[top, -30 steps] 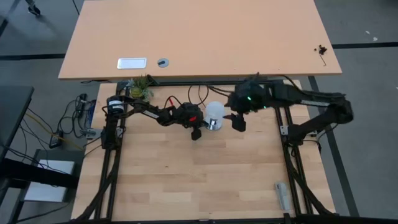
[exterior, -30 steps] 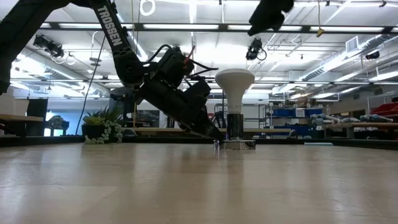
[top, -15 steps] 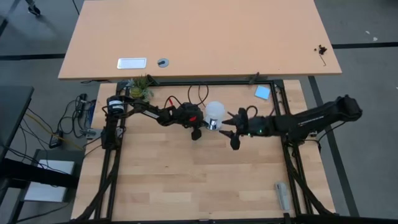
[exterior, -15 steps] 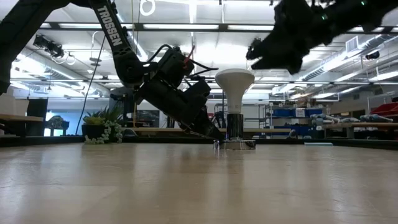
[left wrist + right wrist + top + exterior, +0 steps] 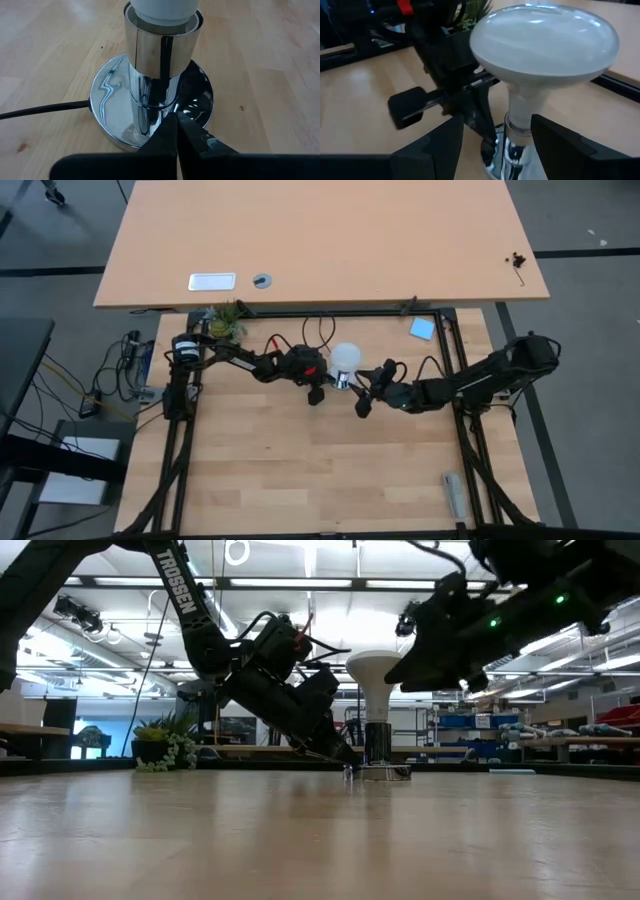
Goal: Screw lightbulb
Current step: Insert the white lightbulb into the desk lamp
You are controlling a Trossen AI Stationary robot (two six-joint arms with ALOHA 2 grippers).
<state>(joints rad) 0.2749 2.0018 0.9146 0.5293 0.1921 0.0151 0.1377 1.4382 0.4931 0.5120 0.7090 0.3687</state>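
The bulb point(image 5: 543, 45) stands up in a shiny socket point(image 5: 159, 55) on the counter point(image 5: 330, 470). The right tool point(image 5: 492, 145) is spread wide just beside it. The left tool point(image 5: 176, 131), pressed together, touches the socket's base.

Legible text: "TROSSEN", white lettering on left arm point(image 5: 185, 590) link, low view only. No other readable markings seen.

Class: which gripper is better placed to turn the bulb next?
Right. The right gripper is open, facing the lightbulb with its neck between the fingers; the left gripper is shut, low at the socket base.
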